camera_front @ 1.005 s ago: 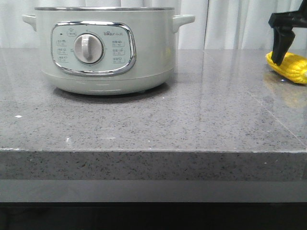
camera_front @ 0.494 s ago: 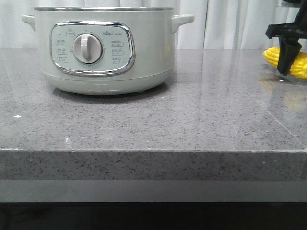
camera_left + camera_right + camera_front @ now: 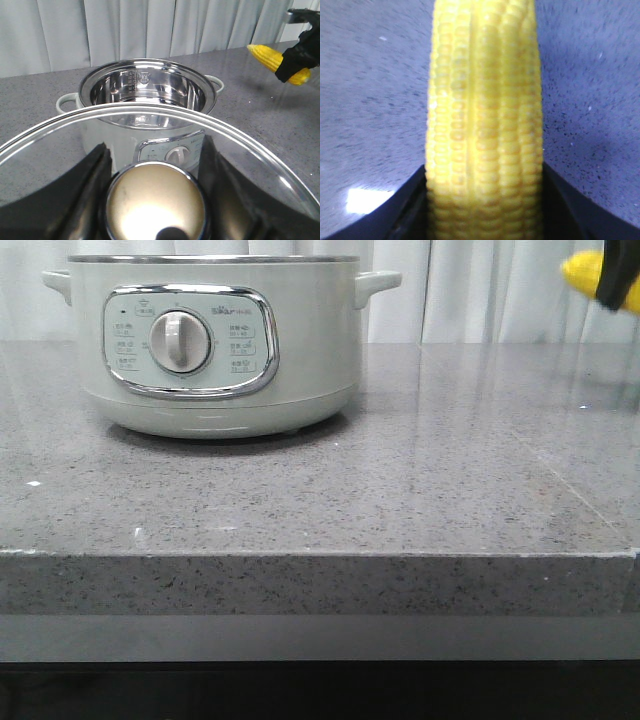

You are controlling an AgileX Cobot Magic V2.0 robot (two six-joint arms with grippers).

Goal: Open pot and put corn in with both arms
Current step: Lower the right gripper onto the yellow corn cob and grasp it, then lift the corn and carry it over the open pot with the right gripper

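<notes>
The pot (image 3: 215,340) stands on the counter at the left, and in the left wrist view (image 3: 145,97) it is open with a bare steel inside. My left gripper (image 3: 154,150) is shut on the metal knob (image 3: 155,202) of the glass lid (image 3: 55,145) and holds the lid up on the near side of the pot. It is out of the front view. My right gripper (image 3: 615,282) is shut on the corn (image 3: 583,269), held in the air at the far right, well above the counter. The corn (image 3: 485,115) fills the gap between the fingers. It also shows in the left wrist view (image 3: 269,56).
A grey speckled stone counter (image 3: 400,480) with its front edge near the camera. White curtains (image 3: 480,290) hang behind it. Bare counter lies between the pot and the corn.
My right gripper has lifted the corn off the counter, from the surface at the right edge up to the top right corner.
</notes>
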